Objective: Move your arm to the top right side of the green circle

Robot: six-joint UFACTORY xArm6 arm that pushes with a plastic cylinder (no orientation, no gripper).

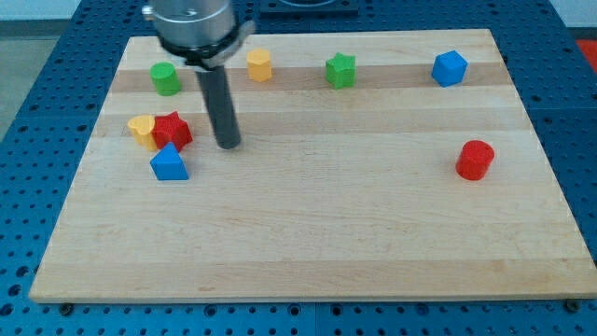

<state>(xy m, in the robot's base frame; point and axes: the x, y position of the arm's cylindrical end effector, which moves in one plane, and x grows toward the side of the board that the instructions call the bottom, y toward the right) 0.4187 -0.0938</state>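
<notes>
The green circle (166, 78) is a short green cylinder near the board's top left. My tip (229, 146) rests on the board below and to the right of it, well apart. The dark rod rises from the tip toward the view's top, passing just right of the green circle. The tip touches no block; the red star (173, 131) lies a little to its left.
A yellow heart (142, 128) touches the red star's left side, with a blue triangle (169, 163) just below them. A yellow hexagon (259, 65), green star (341, 71) and blue cube (449, 68) line the top. A red cylinder (475, 160) stands at the right.
</notes>
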